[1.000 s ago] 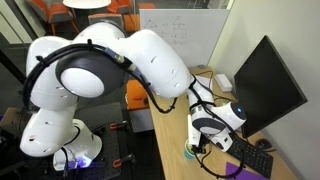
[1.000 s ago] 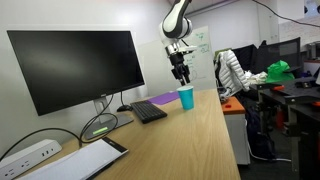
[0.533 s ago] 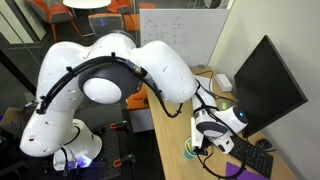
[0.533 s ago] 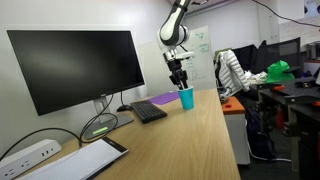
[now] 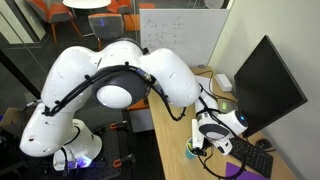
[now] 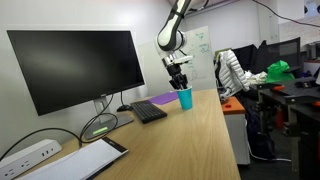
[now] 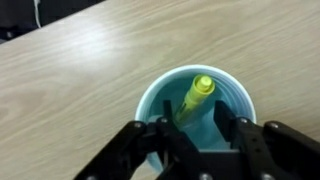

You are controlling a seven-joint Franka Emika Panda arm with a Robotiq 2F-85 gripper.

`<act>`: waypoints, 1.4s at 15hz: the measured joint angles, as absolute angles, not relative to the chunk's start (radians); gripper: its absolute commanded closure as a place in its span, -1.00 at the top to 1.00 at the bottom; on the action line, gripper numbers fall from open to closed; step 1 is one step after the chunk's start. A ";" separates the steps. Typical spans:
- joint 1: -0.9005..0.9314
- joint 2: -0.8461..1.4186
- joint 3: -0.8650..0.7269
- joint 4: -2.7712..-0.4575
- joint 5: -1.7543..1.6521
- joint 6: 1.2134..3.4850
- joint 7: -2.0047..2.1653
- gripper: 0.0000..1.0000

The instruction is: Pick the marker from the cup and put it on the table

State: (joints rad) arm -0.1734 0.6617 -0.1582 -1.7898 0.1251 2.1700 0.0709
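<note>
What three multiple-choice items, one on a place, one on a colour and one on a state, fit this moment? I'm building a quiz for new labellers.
1. Where is the marker?
A: lying on the desk
B: standing in the cup
C: on the keyboard

2. What colour is the marker?
A: red
B: black
C: yellow

3. How is the pincer?
A: open over the cup
B: shut on the marker
C: off beside the monitor

Answers:
1. B: the wrist view shows it leaning inside the cup's rim.
2. C: its cap and body are yellow.
3. A: the jaws stand apart, one on either side of the marker.
</note>
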 measured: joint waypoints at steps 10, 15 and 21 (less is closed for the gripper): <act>-0.200 0.719 -0.158 -1.671 0.126 2.010 0.107 -0.91; -0.212 0.705 -0.158 -1.626 0.126 1.927 0.106 -0.91; -0.208 0.608 -0.158 -1.637 0.124 1.851 0.108 -0.91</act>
